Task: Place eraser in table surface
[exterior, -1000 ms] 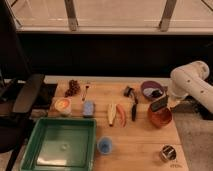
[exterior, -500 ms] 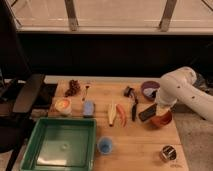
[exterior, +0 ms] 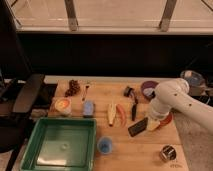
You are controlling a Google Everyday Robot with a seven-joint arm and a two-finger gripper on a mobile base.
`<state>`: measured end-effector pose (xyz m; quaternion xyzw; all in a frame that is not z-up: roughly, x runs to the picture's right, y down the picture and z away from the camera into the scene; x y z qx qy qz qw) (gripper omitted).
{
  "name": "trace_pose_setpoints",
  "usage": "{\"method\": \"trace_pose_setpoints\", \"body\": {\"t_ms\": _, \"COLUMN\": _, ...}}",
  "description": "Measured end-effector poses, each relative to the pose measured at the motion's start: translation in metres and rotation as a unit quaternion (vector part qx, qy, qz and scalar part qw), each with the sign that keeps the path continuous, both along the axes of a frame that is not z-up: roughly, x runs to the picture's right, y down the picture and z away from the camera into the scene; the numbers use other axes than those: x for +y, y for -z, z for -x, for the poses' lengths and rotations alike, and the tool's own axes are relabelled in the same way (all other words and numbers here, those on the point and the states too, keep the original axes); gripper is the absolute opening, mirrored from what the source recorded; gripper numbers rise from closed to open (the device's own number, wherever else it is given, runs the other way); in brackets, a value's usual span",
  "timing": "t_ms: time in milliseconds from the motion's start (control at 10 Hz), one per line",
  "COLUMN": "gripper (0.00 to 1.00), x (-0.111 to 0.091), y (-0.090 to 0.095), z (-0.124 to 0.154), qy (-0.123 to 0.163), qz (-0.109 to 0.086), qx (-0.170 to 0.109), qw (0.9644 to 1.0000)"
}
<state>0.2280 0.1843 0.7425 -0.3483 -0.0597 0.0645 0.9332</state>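
The eraser (exterior: 136, 127) is a small black block, tilted, low over the wooden table surface (exterior: 130, 150) just left of a red bowl (exterior: 166, 120). My gripper (exterior: 148, 124) is at the end of the white arm that reaches in from the right. It is shut on the eraser's right end. I cannot tell whether the eraser touches the wood.
A green tray (exterior: 30, 150) lies at the front left with a blue cup (exterior: 104, 145) beside it. A banana (exterior: 111, 114), a red pepper (exterior: 121, 114) and a black-handled tool (exterior: 134, 107) lie left of the eraser. A blue sponge (exterior: 89, 107), an orange bowl (exterior: 63, 105), a purple bowl (exterior: 147, 87) and a small can (exterior: 167, 152) are also here.
My arm has swung left and down, carrying the eraser from above the red bowl to low over the wood left of the bowl.
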Motion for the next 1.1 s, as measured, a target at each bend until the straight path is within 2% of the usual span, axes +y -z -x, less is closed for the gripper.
{"method": "trace_pose_setpoints", "body": {"t_ms": 100, "gripper": 0.20, "x": 0.011, "y": -0.003, "z": 0.009, "qy": -0.015, "qz": 0.014, "qx": -0.020, "qw": 0.9996}}
{"method": "trace_pose_setpoints", "body": {"t_ms": 300, "gripper": 0.42, "x": 0.032, "y": -0.014, "z": 0.014, "qy": -0.031, "qz": 0.036, "qx": -0.034, "qw": 0.9983}}
{"method": "trace_pose_setpoints", "body": {"t_ms": 500, "gripper": 0.60, "x": 0.044, "y": -0.023, "z": 0.015, "qy": -0.038, "qz": 0.038, "qx": -0.034, "qw": 0.9980}}
{"method": "trace_pose_setpoints", "body": {"t_ms": 600, "gripper": 0.73, "x": 0.049, "y": -0.027, "z": 0.015, "qy": -0.040, "qz": 0.038, "qx": -0.033, "qw": 0.9979}}
{"method": "trace_pose_setpoints", "body": {"t_ms": 700, "gripper": 0.79, "x": 0.050, "y": -0.028, "z": 0.014, "qy": -0.041, "qz": 0.039, "qx": -0.031, "qw": 0.9979}}
{"method": "trace_pose_setpoints", "body": {"t_ms": 800, "gripper": 0.80, "x": 0.050, "y": -0.028, "z": 0.014, "qy": -0.042, "qz": 0.039, "qx": -0.031, "qw": 0.9979}}
{"method": "trace_pose_setpoints", "body": {"t_ms": 1100, "gripper": 0.80, "x": 0.051, "y": -0.028, "z": 0.014, "qy": -0.042, "qz": 0.039, "qx": -0.031, "qw": 0.9979}}
